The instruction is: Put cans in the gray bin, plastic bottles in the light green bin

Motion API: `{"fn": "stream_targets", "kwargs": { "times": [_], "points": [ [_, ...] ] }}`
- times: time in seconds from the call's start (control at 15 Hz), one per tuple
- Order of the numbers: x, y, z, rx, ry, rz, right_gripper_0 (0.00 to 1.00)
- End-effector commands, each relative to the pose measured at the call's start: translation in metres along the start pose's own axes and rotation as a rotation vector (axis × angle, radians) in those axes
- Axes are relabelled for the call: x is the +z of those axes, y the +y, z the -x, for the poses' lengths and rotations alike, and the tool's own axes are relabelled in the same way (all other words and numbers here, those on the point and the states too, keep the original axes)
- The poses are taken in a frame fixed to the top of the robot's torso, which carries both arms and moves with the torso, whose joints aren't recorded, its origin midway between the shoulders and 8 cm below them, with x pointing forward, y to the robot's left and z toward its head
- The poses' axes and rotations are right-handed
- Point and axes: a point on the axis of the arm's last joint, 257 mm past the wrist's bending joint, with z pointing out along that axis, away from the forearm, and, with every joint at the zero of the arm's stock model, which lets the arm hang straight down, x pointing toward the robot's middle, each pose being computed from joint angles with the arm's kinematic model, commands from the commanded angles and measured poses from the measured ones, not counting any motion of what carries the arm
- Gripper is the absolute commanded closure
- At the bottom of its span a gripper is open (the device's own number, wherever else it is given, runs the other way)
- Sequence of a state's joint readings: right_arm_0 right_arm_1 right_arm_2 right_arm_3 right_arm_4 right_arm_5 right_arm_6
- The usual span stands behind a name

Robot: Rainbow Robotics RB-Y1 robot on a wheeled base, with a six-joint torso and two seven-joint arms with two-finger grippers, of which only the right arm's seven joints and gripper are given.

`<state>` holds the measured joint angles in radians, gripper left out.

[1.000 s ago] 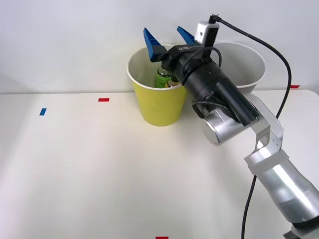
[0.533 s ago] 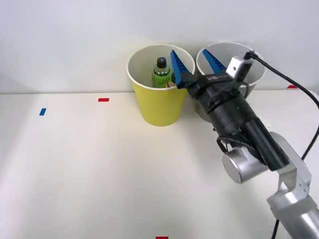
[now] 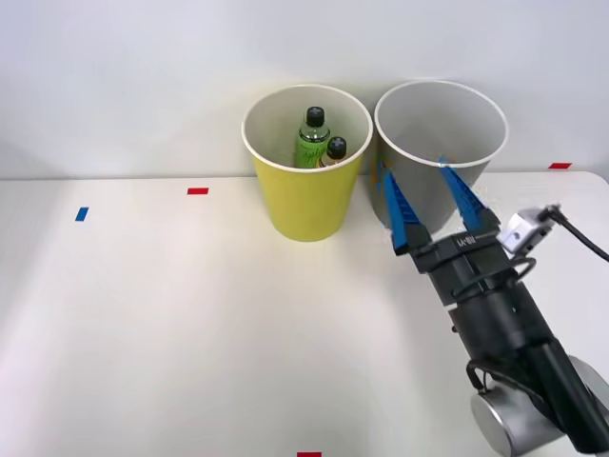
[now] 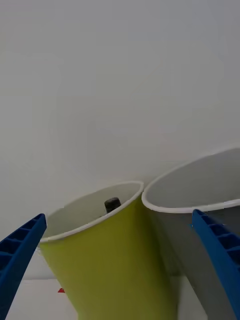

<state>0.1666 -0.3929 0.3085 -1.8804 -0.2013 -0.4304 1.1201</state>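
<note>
White counter [image 3: 190,314] under a plain pale wall, small red and blue tape marks scattered on it.

Front view: light green bin [image 3: 306,205] and gray bin [image 3: 441,124] stand upright side by side at the back, rims nearly touching. Two plastic bottles in the green bin, both black-capped: green bottle [image 3: 311,143] standing taller, second bottle [image 3: 332,152] just beside it, body mostly hidden below the rim. Right gripper [image 3: 430,205] is held high in front of the gray bin, fingers spread wide with nothing between them. A second ago it was up over the green bin's mouth; half a second ago it was between the two bins; now it has pulled back toward the robot and down. Both caps now show plainly in the bin.

Wrist view: fingers [image 4: 20,252] apart at the corners, empty. Green bin wall [image 4: 112,260] and gray bin rim [image 4: 195,205] ahead; one black cap [image 4: 112,204] peeks over the green rim.

Judgement: bottle drop is done and the arm is retreating. No bottles or cans lie on the visible counter; inside of the gray bin can't be read from here, so can't say whether the cans are sorted.
</note>
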Motion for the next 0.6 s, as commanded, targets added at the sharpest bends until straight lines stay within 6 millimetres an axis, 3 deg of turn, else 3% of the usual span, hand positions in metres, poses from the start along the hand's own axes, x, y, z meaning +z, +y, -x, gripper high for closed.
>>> {"fn": "stream_targets", "kwargs": {
  "times": [0.07, 0.33, 0.6],
  "points": [
    [-0.043, -0.018, -0.011, 0.006, 0.028, -0.062, 0.00],
    [-0.097, -0.037, -0.020, 0.006, 0.054, -0.156, 0.00],
    [-0.125, -0.052, -0.022, -0.012, 0.071, -0.227, 0.00]
  ]
}}
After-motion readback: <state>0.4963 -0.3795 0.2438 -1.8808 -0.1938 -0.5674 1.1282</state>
